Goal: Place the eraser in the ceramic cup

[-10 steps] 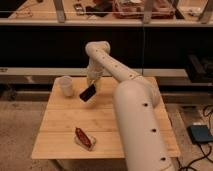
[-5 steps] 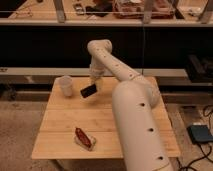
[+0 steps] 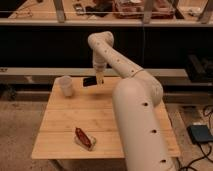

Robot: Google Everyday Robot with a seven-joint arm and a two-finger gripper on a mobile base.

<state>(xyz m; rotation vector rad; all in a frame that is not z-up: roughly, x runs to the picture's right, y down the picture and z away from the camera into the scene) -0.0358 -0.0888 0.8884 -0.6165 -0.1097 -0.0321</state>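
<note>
Raised and levelled since a second ago, the eraser [image 3: 89,81] sits clamped in the closed gripper [image 3: 98,80] above the counter [image 3: 100,125], near the cup [image 3: 65,86] but not over it: pickup looks done, carrying across and release remain.

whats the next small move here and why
Probably carry the eraser sideways until it is over the ceramic cup. The gripper is shut on the eraser and holds it above the table, beside the cup rather than over its opening, so releasing now would likely miss.
</note>
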